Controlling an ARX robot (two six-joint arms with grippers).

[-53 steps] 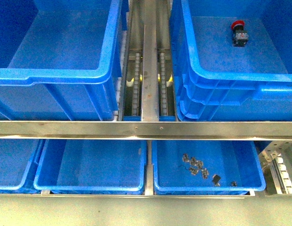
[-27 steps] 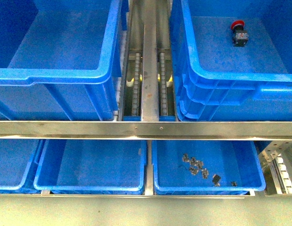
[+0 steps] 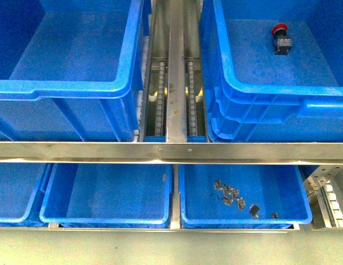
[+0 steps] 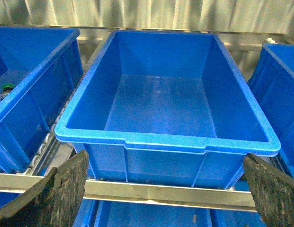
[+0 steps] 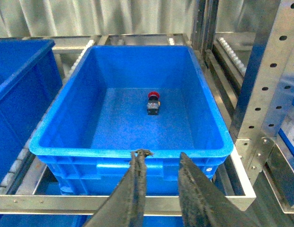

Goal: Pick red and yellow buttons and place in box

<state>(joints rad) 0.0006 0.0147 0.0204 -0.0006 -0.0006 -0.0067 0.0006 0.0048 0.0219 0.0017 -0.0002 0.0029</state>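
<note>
One red button (image 5: pixel 153 101): lying on the floor of the box (image 5: pixel 132 150), straight ahead of the right jaws, well apart.
Right jaws: narrowly parted, holding nothing.
Left jaws: spread wide, holding nothing, facing another crate (image 4: pixel 137 142).
Change: none in the front view over the last second.
Meaning: probably a pause; no yellow button in sight.

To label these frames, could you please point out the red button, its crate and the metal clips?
red button (image 5: pixel 153 103), right wrist view, black body just under the cap.
crate (image 5: pixel 80 151), right wrist view, near rim.
metal clips (image 3: pixel 232 194), front view, one clip amid the cluster.
</note>
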